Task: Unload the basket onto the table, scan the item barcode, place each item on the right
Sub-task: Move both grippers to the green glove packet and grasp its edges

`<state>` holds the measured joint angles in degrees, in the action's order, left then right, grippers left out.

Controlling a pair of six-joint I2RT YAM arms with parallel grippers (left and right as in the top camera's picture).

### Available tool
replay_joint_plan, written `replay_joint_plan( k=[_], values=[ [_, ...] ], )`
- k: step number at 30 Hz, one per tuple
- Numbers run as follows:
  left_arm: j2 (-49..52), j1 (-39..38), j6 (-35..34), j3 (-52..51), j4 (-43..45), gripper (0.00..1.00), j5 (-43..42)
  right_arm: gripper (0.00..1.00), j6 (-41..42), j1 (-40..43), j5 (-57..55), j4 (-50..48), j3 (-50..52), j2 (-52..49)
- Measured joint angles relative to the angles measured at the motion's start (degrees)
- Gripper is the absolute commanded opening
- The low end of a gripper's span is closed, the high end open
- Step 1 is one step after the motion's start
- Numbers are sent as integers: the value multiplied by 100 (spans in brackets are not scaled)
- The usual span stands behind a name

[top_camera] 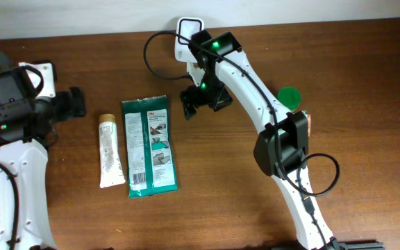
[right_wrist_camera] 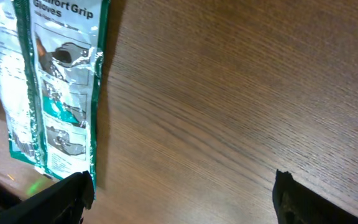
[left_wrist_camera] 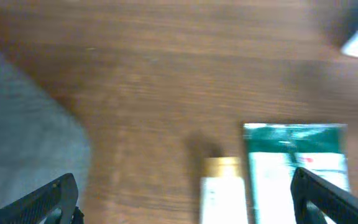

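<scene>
**Overhead view, with both wrist views.** Two items lie flat on the table (top_camera: 221, 208), side by side: the glove packet (top_camera: 149, 146) and, just left of it, the tube (top_camera: 110, 153). I cannot tell which one is meant, but I see a barcode on the packet's lower left.

My left gripper (top_camera: 71, 104) hovers left of the tube, jaws wide apart and empty. My right gripper (top_camera: 198, 103) hangs just beyond the packet's upper right corner. Its jaws are also apart, and its wrist view shows only bare wood between them.

I judge the white corded device (top_camera: 188, 29) at the far edge to be the scanner.

**Risks:**
- The packet is thin and flat, so the fingers may slide over the film or pinch only a crinkled edge.
- Its glossy face may glare under the scanner.
- The tube may roll if nudged.
- The arm may snag the cable.
</scene>
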<state>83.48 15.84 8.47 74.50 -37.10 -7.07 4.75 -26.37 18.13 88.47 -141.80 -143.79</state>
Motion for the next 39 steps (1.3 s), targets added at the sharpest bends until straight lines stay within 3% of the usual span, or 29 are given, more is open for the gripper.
replay_joint_plan(
  k=[4, 5, 6, 7, 9, 10, 16, 25, 32, 39],
  values=[
    [0, 0, -61, 0, -125, 99, -1034, 89, -2, 0, 0, -28, 120, -9],
    [0, 0, -63, 0, -149, 88, -1211, 89, -2, 0, 0, -31, 127, -9],
    [0, 0, -72, 0, -188, 59, -1386, 89, 0, 0, 0, -48, 131, -9],
    [0, 0, -81, 0, -258, 36, -1585, 89, 2, 0, 0, -79, 131, -9],
    [0, -2, -129, -2, -402, 7, -1781, 89, -2, 0, 2, -153, 131, -11],
    [4, -13, -173, -2, -507, 0, -1836, 89, 0, 0, 2, -170, 131, -11],
    [686, -516, -798, -284, -584, 0, -1770, 87, -2, 0, 2, -181, 131, -20],
    [1932, -1176, -1589, -835, -485, 0, -968, 73, -35, 26, 197, -391, 131, -20],
    [2334, -1198, -1718, -857, -267, 0, -542, 68, -1259, 634, 1862, -98, 133, 20],
    [2516, -1287, -1735, -1014, 254, 0, -509, 68, -2124, 1381, 2627, 564, 138, 586]
  ],
)
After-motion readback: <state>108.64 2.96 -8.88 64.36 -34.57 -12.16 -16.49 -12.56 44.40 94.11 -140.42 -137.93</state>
